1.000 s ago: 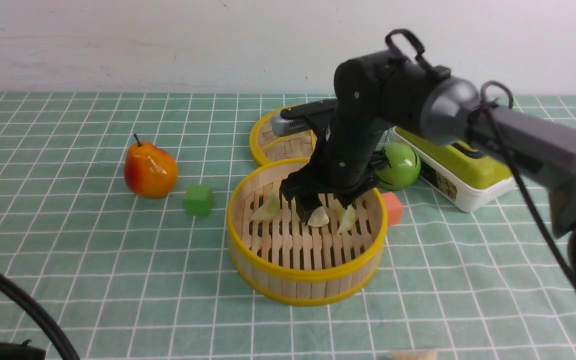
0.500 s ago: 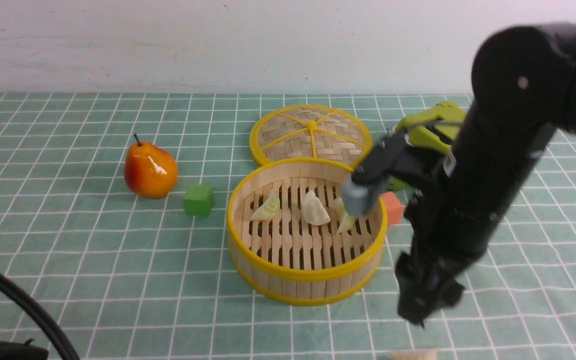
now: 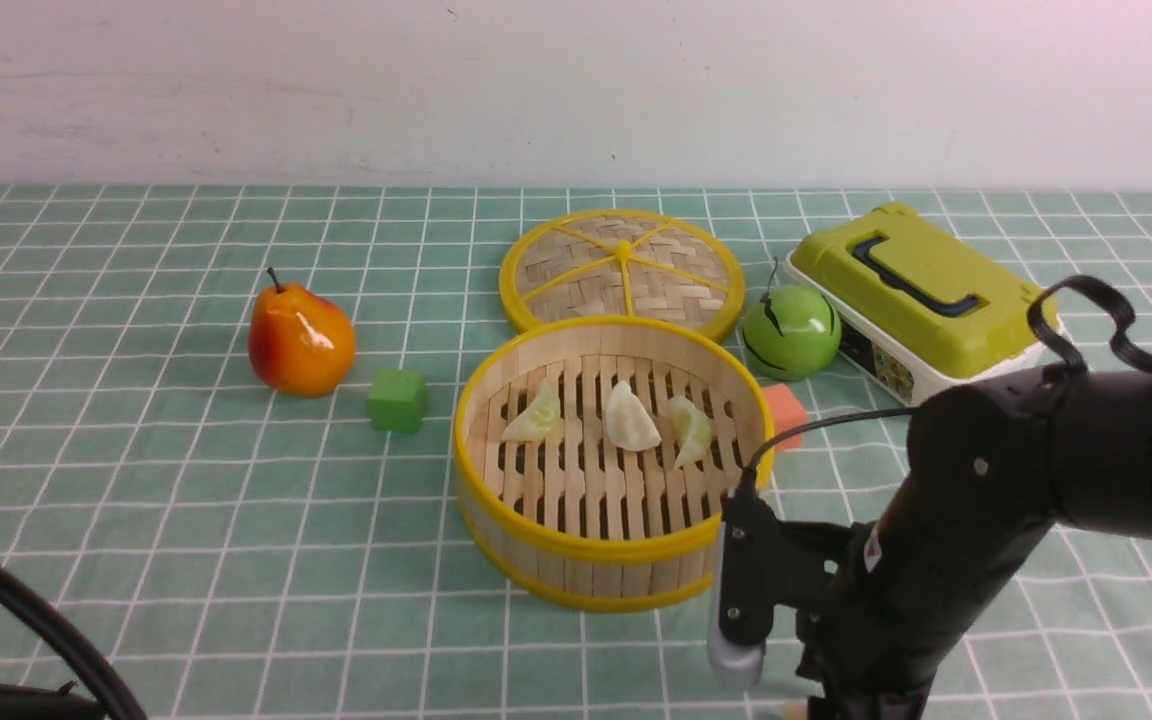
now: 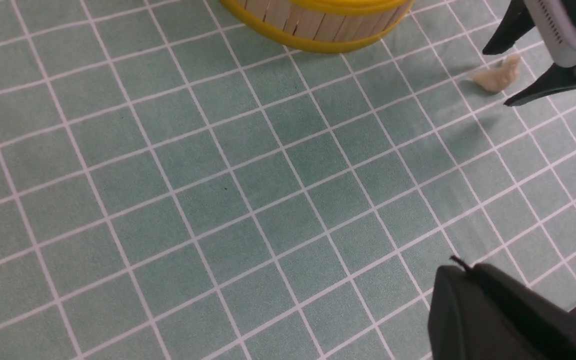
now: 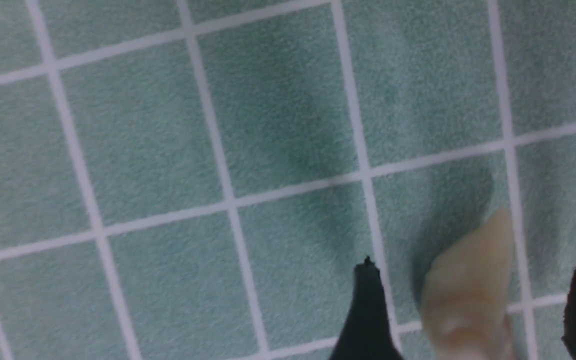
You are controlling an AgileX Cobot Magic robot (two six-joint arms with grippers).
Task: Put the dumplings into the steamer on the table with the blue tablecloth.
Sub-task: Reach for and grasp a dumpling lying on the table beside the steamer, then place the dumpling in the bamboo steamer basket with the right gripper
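Right gripper (image 4: 495,78) sits low over the tablecloth (image 4: 248,190), on the near side of the steamer (image 3: 608,545) and toward my right. Its 2 black fingers (image 5: 368,315) stand wide apart and grip nothing. The loose cream dumpling (image 5: 468,305) lies on the cloth between them. A strip of cloth shows on each side of it, so I read no contact with either finger. The right wrist view is blurred there, so the gap may be smaller than it looks. I cannot tell whether the fingertips touch the cloth.

The steamer holds 3 dumplings on its slats: the left green dumpling (image 3: 536,415), the middle cream dumpling (image 3: 631,418) and the right green dumpling (image 3: 691,430). All 3 lie in the far half of the basket, apart from each other.

Left gripper (image 4: 498,312): only 1 dark part shows at the edge of the left wrist view, above the cloth. I cannot tell how its fingers stand.

The woven lid (image 3: 621,268) lies flat just behind the steamer.
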